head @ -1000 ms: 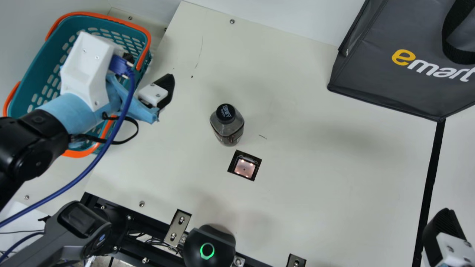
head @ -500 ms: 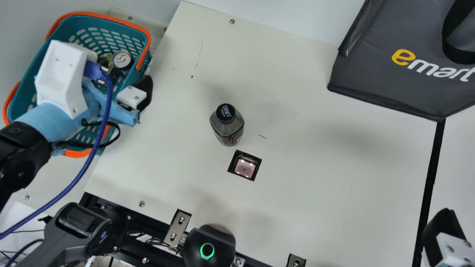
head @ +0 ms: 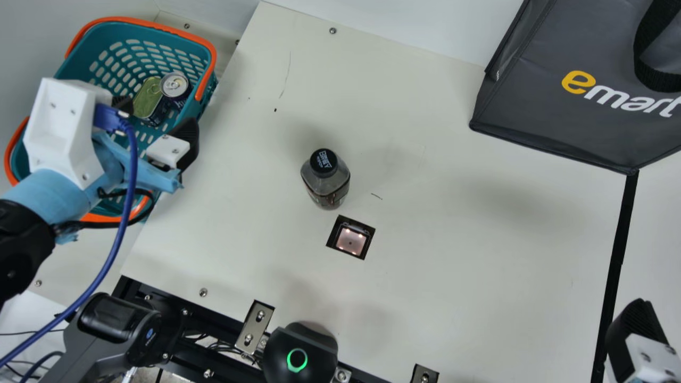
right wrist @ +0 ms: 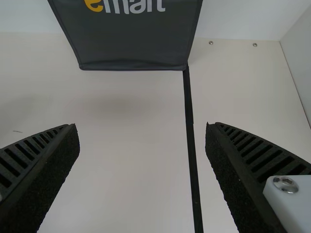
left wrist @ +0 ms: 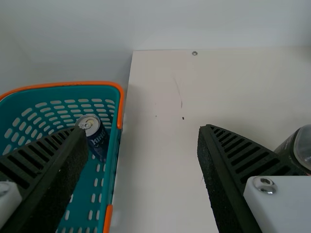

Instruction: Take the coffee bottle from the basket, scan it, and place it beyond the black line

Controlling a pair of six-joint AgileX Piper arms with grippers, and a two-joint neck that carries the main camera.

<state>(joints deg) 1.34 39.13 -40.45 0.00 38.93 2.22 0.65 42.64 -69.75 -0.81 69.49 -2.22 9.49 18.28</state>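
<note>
I found my left gripper [head: 156, 116] above the right-hand side of the basket [head: 143, 21] in the main view. Its ribbed fingers were spread wide, one over the basket's interior, the other over the strip of table [head: 452, 255] next to the rim. The arm slanted in from that view's left edge, its light-blue wrapped section [head: 50, 194] behind the white housing [head: 66, 127], with a blue cable [head: 114, 244] looping alongside.

My right gripper [head: 633, 335] was at the main view's lower right corner, by the black line [head: 620, 239]; its own wrist view showed the fingers wide apart, on either side of that line.

The coffee bottle [head: 325, 183] stood upright on the table between the basket and the black line, near the lit scanner window [head: 351, 239]. I noted a black cap with pale lettering, smoky see-through shoulders and a darker, brownish lower body. A can [head: 174, 85] and a green-topped tin [head: 148, 98] lay in the basket.
</note>
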